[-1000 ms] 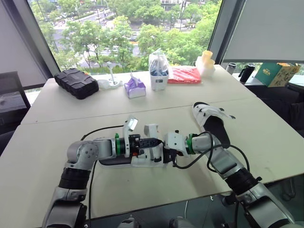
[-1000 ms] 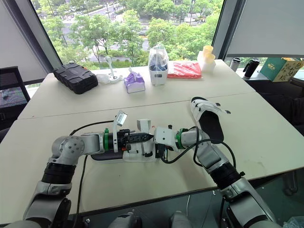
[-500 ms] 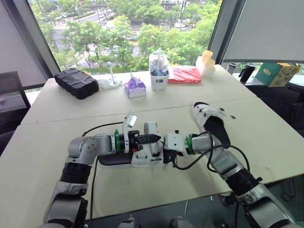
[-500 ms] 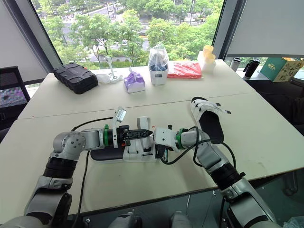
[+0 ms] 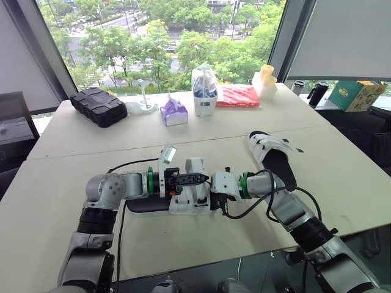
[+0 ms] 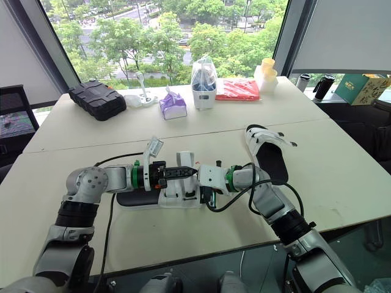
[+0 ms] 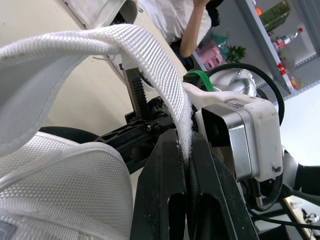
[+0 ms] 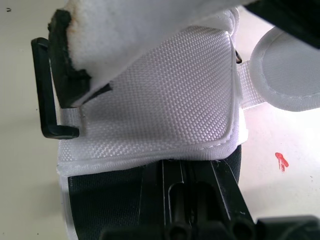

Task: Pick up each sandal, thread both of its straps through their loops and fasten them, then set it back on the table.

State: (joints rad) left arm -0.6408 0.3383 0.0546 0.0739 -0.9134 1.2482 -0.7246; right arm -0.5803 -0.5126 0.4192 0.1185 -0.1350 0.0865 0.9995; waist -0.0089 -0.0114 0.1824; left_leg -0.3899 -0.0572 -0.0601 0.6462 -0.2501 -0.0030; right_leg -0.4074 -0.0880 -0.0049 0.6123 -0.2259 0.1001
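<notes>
A broad cream table [image 5: 61, 152] carries a black-soled sandal with white fabric uppers [image 5: 142, 206] near its front edge, and a second matching sandal [image 5: 275, 160] lies well apart on the right. The left gripper [image 5: 203, 178] is clamped on the near sandal's white webbing strap [image 7: 145, 55], which arches above the upper. The right gripper [image 5: 214, 199] is at that sandal's toe end, fingers closed.

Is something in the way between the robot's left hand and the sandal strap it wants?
No, nothing visible is in the way. The left end effector is already shut on the white strap of the near sandal. The other sandal lies apart, off to the robot's right.
</notes>
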